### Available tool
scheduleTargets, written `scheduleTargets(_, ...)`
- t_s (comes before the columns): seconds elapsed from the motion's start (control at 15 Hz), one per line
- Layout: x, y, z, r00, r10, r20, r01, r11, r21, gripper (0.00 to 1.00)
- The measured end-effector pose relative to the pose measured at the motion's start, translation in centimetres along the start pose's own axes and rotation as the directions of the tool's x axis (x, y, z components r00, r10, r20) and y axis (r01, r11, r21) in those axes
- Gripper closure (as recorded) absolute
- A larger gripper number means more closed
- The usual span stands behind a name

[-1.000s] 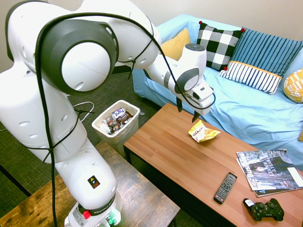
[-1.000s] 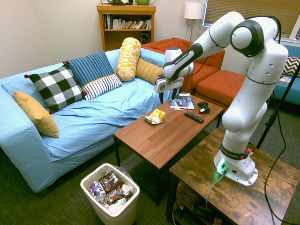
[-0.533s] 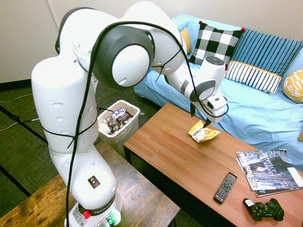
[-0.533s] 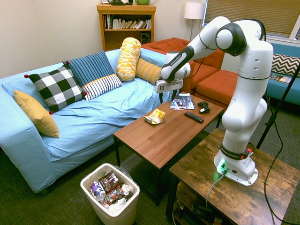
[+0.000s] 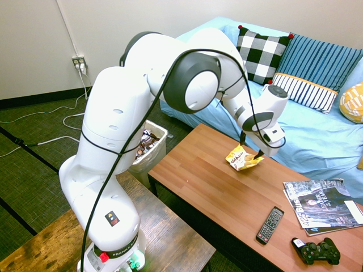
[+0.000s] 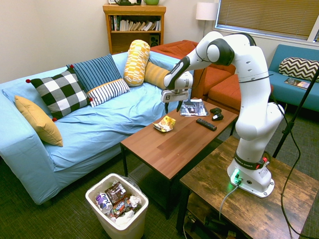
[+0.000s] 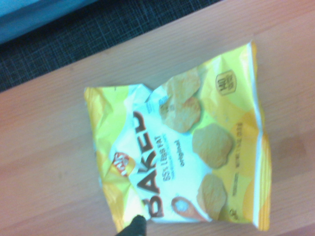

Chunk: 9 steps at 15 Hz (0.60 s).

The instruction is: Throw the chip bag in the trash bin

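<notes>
So I've got a wood coffee table (image 5: 198,181) across the middle of the frame, chip bag (image 5: 241,158) lying on it right of center, my gripper (image 5: 251,148) just above with fingers apart, and the trash bin (image 6: 118,206) at lower left in the second exterior view.

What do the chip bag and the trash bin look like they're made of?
Chip bag: thin, crinkly packaging film, glossy, probably foil-lined plastic; the creases, bright highlights and flat sealed edges suggest it, though the inner layer can't be seen.
Trash bin: likely molded plastic, off-white, looking smooth and fairly dull; the even color, rounded corners and rolled rim point that way.
</notes>
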<state>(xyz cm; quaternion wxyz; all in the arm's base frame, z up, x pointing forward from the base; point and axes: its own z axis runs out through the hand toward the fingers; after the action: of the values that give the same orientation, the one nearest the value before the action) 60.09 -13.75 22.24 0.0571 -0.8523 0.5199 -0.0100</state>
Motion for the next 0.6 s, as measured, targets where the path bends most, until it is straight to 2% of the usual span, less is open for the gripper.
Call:
scheduleTargets(0.33,3.8,-0.3,2.8,0.998,-0.054,0.034,0.053,0.998,0.022,0.00)
scheduleTargets(0.6,5.5,-1.0,5.3,0.990,-0.102,0.102,0.097,0.994,0.057,0.00)
